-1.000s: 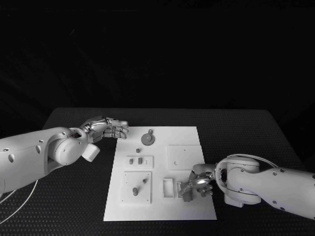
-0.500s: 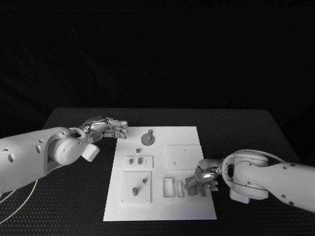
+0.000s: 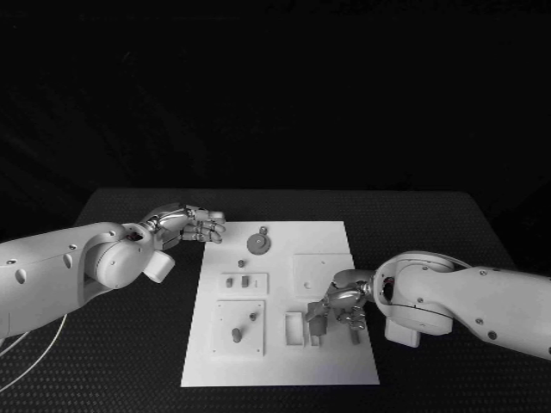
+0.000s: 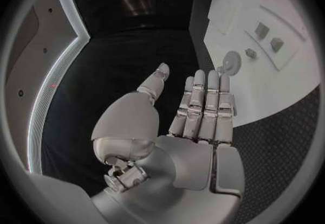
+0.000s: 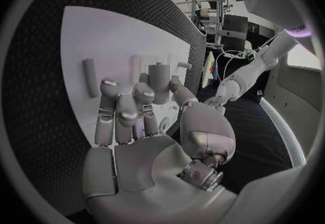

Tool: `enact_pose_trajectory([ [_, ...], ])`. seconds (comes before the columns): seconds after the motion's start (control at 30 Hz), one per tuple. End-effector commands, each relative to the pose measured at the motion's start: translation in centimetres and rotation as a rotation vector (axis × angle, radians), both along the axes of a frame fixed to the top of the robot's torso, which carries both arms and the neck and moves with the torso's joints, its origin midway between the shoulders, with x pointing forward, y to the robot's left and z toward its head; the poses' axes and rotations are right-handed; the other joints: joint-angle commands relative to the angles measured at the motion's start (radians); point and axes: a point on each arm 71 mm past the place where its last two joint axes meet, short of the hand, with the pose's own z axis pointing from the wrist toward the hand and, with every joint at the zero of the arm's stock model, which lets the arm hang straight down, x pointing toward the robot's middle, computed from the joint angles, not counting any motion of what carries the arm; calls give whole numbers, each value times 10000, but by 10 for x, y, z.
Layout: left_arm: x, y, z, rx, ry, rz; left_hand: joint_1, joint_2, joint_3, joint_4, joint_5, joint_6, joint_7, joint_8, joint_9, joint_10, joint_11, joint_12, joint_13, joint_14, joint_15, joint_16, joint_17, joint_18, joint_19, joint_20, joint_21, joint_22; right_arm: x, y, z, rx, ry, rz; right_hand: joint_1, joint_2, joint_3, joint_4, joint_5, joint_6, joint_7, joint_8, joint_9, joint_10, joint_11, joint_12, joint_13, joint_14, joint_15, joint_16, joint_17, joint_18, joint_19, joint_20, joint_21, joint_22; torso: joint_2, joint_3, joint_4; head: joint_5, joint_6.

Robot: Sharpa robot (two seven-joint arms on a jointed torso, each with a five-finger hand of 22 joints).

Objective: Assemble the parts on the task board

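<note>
The white task board lies mid-table, and the left wrist view also shows the board. On it are a grey round disc, a small piece, two short pegs in a raised square, and a peg in a nearer square. My right hand hovers over the board's near right part, beside two upright slots. In the right wrist view its thumb and fingers pinch a grey cylinder part. My left hand hangs at the board's far left corner, fingers straight, holding nothing.
A raised square with a small dot sits on the board's right side. A grey bar lies flat on the board beyond my right fingertips. Black table surrounds the board on all sides.
My right hand has moved from the board's near right edge inward and a little farther up the board, toward the slots. The left hand has not moved.
</note>
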Motion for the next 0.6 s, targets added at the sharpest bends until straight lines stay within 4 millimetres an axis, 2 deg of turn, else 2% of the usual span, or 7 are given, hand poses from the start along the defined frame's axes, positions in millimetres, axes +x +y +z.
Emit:
enact_pose_trajectory([
  [0.03, -1, -4, 1, -106, -28, -209, -51, -72, -54, -15, -3, 14, -6, -5, 5, 42, -56, 40, 11, 34, 6, -46, 16, 62, 15, -41, 30, -9, -1, 5, -4, 66, 799, -55, -119, -23, 9, 50, 26, 71, 15, -3, 13, -56, -49, 48, -16, 38, -23, -44, -8, 298, 23, 44, 21, 160, -1, -3, 22, -5, -41],
  [0.33, -1, -3, 1, -106, -21, -210, -46, -75, -53, -15, -4, 16, -7, -3, 5, 42, -56, 40, 12, 35, 5, -47, 18, 62, 15, -42, 30, -9, 0, 23, -9, -49, 885, 140, -192, -6, 28, 53, 25, 73, 18, -18, 16, -73, -46, 47, -37, 26, -19, -54, -3, 298, 5, 51, 14, 163, 3, -10, 8, 44, -64],
  [0.6, -2, -1, 1, -95, -14, -174, -44, -77, -53, -14, -4, 18, -8, -3, 6, 43, -57, 40, 13, 35, 5, -47, 20, 62, 16, -42, 30, -8, 2, 31, -13, -324, 623, 352, -293, 0, 46, 76, 25, 73, 22, -36, 18, -89, -42, 52, -57, 15, -15, -60, 4, 298, -9, 59, 9, 166, 2, -7, 13, 100, -58],
])
